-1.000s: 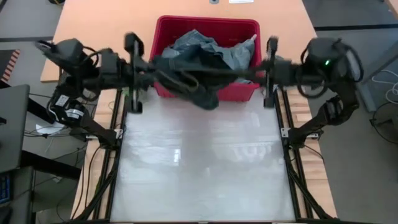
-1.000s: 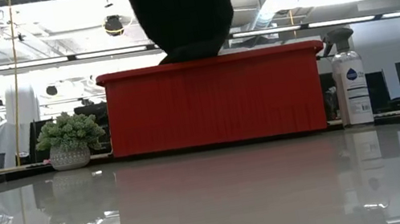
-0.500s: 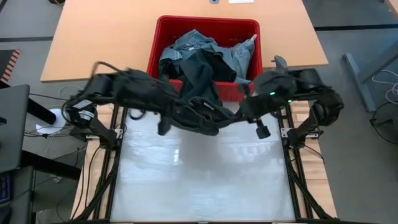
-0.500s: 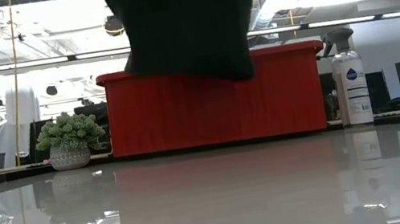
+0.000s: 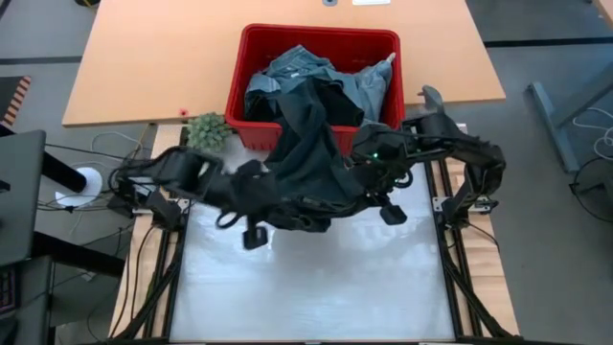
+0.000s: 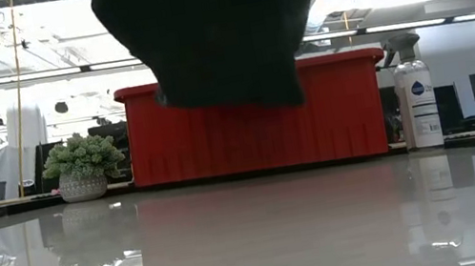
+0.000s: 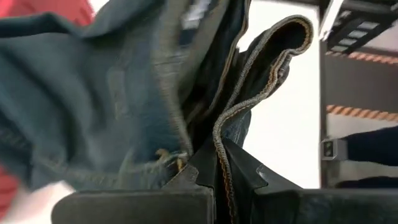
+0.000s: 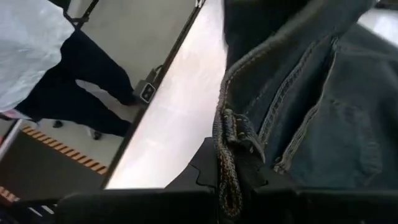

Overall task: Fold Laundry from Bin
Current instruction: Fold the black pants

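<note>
A dark blue denim garment (image 5: 308, 158) hangs between my two grippers above the far part of the white table. Its far part trails over the near rim of the red bin (image 5: 251, 43). Seen from table height, the garment (image 6: 217, 40) hangs clear of the table in front of the bin (image 6: 258, 139). My left gripper (image 7: 221, 186) and my right gripper (image 8: 227, 186) are both shut on it. From above, they show at the garment's left side (image 5: 271, 199) and right side (image 5: 361, 182). More laundry, light blue denim (image 5: 299, 65), lies in the bin. My left gripper pinches a stitched, folded edge of the garment (image 7: 219, 158) between its two fingers, slanting downward. The cloth runs up and away from the fingers, lifted clear of the table. My right gripper pinches a thick stitched band with a belt loop (image 8: 227, 146) between its two fingers, slanting downward. The cloth spreads out beyond the fingers, clear of the table.
A small green plant (image 5: 206, 129) stands left of the bin. A spray bottle (image 6: 418, 103) stands right of it. A person's dark legs (image 8: 74, 87) show beside the table. The white table top (image 5: 306, 278) stretches toward the near edge.
Both grippers have come down and toward the table's near edge, nearer to each other, and have tipped from about level to slanting downward. The dark garment has been drawn farther out of the bin and now hangs lower and wider over the table.
</note>
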Motion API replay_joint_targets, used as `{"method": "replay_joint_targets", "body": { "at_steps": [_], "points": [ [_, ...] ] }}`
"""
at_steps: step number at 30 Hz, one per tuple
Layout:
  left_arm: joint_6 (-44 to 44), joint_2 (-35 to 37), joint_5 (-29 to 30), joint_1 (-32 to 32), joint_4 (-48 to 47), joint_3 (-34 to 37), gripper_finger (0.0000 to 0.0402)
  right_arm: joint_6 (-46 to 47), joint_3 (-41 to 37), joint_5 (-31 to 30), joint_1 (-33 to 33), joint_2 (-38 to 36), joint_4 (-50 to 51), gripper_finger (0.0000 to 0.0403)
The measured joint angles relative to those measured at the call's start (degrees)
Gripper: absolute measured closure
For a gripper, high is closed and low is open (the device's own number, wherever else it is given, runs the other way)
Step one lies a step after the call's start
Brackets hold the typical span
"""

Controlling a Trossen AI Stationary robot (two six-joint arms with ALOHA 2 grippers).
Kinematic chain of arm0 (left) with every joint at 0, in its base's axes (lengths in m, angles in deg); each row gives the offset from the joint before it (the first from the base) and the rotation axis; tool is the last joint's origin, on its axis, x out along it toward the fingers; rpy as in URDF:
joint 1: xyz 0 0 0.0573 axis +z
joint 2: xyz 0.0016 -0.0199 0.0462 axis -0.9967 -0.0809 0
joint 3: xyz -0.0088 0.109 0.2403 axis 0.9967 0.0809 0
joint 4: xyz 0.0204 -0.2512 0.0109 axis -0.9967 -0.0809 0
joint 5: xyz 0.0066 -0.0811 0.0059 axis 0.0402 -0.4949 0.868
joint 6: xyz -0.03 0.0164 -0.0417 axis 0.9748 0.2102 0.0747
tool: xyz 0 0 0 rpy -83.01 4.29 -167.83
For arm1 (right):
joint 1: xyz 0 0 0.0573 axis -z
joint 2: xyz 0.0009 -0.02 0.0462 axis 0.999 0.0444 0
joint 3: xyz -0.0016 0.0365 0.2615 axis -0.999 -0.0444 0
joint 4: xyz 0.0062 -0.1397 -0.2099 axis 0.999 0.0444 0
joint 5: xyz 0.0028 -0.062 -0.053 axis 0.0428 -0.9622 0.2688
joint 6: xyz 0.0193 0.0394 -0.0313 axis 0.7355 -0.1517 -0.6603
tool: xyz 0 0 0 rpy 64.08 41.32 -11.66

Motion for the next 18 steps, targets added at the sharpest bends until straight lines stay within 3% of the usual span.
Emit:
{"method": "replay_joint_targets", "body": {
  "at_steps": [6, 12, 18],
  "points": [
    [10.72, 2.16, 11.28, -11.07, -4.07, -0.02, 0.0401, 9.25, 0.04, -0.80, -5.74, 2.37, -7.53, 0.0369],
    [16.67, 2.05, 21.44, -19.42, -3.98, 0.28, 0.0401, 10.15, 0.04, -3.97, -12.02, 5.55, -10.25, 0.0369],
    [25.49, 2.24, 23.84, -22.41, -1.99, 7.85, 0.0401, 6.31, 0.04, 2.95, -10.42, 8.03, -9.32, 0.0369]
  ]
}}
